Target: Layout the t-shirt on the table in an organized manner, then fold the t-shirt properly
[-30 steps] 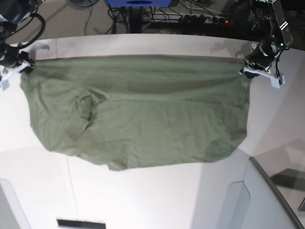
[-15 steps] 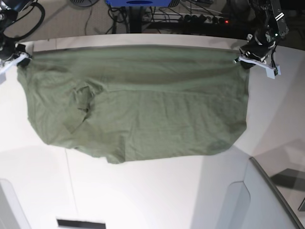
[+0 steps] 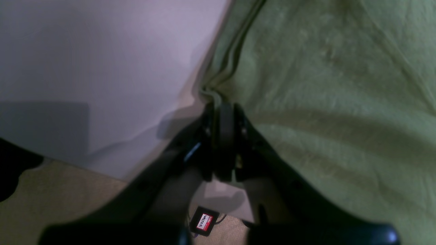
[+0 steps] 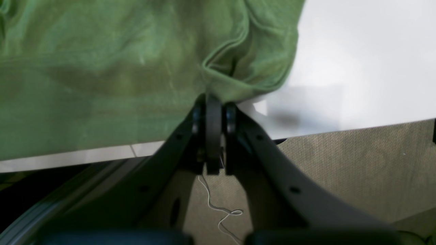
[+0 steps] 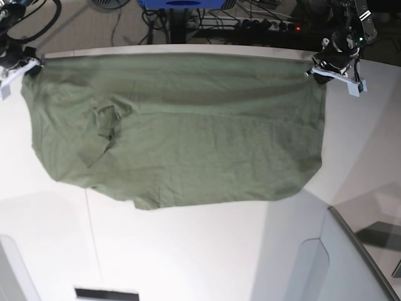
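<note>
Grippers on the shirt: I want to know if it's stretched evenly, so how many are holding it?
2. The left gripper pinches the t-shirt at its far corner on the base view's right; the right gripper pinches the opposite far corner.

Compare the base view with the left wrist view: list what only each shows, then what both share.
Only the base view: the whole t-shirt stretched between both corners, the right gripper, and the grey panel. Only the left wrist view: a close look at the hem bunched in the shut jaws, and a small red-labelled tag on the floor. Both: the left gripper, the shirt, the white table.
</note>
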